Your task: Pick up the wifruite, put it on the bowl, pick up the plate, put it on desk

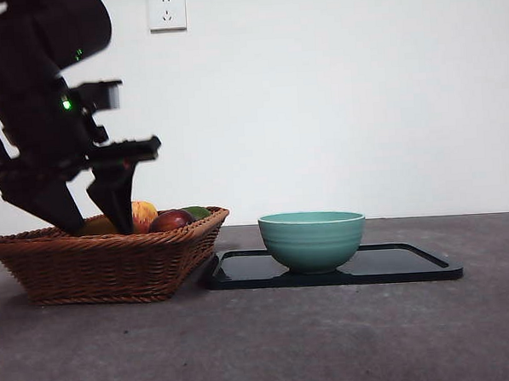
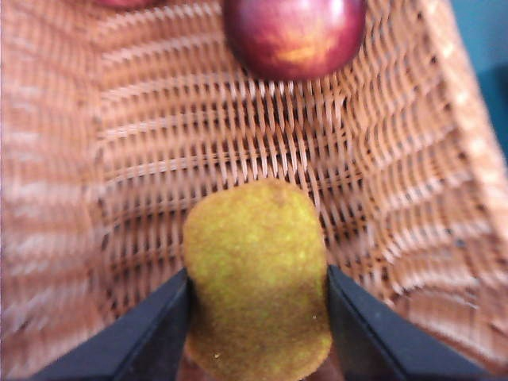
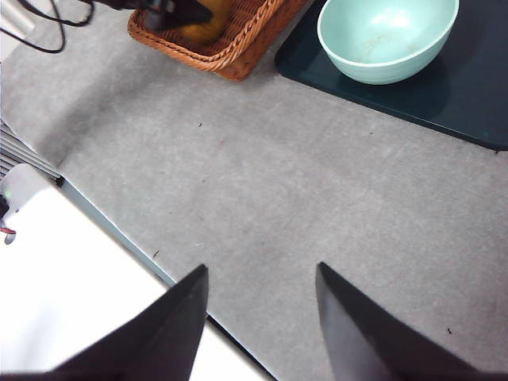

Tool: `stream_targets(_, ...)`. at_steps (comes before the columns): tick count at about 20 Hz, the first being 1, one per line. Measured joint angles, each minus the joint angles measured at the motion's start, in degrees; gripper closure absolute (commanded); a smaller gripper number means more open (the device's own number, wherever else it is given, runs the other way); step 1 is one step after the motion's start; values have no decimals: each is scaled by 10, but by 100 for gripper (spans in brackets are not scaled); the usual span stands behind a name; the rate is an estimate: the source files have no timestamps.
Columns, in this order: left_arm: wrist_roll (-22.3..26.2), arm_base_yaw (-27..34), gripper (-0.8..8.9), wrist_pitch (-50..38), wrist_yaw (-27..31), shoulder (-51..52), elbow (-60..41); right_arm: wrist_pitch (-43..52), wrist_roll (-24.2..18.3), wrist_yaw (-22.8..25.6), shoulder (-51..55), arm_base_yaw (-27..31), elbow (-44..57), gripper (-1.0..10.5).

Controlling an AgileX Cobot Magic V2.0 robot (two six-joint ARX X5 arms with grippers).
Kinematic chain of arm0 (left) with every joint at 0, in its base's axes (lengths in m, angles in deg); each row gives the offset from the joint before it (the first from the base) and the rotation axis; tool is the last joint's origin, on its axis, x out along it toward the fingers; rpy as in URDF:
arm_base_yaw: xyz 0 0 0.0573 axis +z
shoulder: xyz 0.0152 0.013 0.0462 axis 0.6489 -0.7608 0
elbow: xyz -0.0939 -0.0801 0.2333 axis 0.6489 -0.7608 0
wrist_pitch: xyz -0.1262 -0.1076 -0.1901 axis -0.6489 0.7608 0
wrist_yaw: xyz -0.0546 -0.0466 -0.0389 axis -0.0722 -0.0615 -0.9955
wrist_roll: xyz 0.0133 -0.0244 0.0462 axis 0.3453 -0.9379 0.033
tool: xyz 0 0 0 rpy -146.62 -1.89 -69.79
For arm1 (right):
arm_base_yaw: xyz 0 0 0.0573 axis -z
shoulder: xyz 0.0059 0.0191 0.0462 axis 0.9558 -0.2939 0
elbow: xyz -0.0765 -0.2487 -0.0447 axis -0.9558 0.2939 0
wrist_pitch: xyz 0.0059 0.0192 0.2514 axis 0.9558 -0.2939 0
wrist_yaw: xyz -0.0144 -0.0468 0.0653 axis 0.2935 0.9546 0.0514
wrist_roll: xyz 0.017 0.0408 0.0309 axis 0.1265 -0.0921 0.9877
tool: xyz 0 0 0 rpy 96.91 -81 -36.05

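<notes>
The wifruite (image 2: 258,286), a dull brown-green oval, lies in the wicker basket (image 1: 105,265). My left gripper (image 2: 258,278) reaches down into the basket, and its two black jaws press against both sides of the fruit. In the front view the same gripper (image 1: 98,217) comes in from the upper left, with the wifruite (image 1: 101,227) showing between its tips. To the right of the basket, the teal bowl (image 1: 312,239) stands empty on a black tray (image 1: 412,263). My right gripper (image 3: 262,274) hangs open above the desk (image 3: 278,182), far from the bowl (image 3: 386,36).
A dark red fruit (image 2: 294,32) lies further along the basket floor (image 2: 238,135). The front view shows a red-yellow apple (image 1: 143,213), the dark red fruit (image 1: 171,220) and something green (image 1: 196,212) in the basket. A white surface (image 3: 71,278) borders the desk's edge.
</notes>
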Motion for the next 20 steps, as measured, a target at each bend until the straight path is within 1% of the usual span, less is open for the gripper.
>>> stream_targets(2, 6, 0, 604, -14, 0, -22, 0, 0, 0, 0, 0, 0, 0, 730)
stream_targets(4, 10, 0, 583, -16, 0, -23, 0, 0, 0, 0, 0, 0, 0, 730)
stream_targets(6, 11, 0, 440, -16, 0, -23, 0, 0, 0, 0, 0, 0, 0, 730)
stream_targets(7, 11, 0, 424, -14, 0, -24, 0, 0, 0, 0, 0, 0, 0, 730)
stream_targets(12, 11, 0, 424, 2, 0, -16, 3, 0, 0, 0, 0, 0, 0, 730)
stream_targets(14, 11, -2, 424, 16, 0, 24, 20, 0, 0, 0, 0, 0, 0, 730)
stream_targets(17, 11, -10, 425, 56, -4, 113, 31, 0, 0, 0, 0, 0, 0, 730)
stream_targets(20, 11, -21, 426, 107, -97, 213, 31, 0, 0, 0, 0, 0, 0, 730)
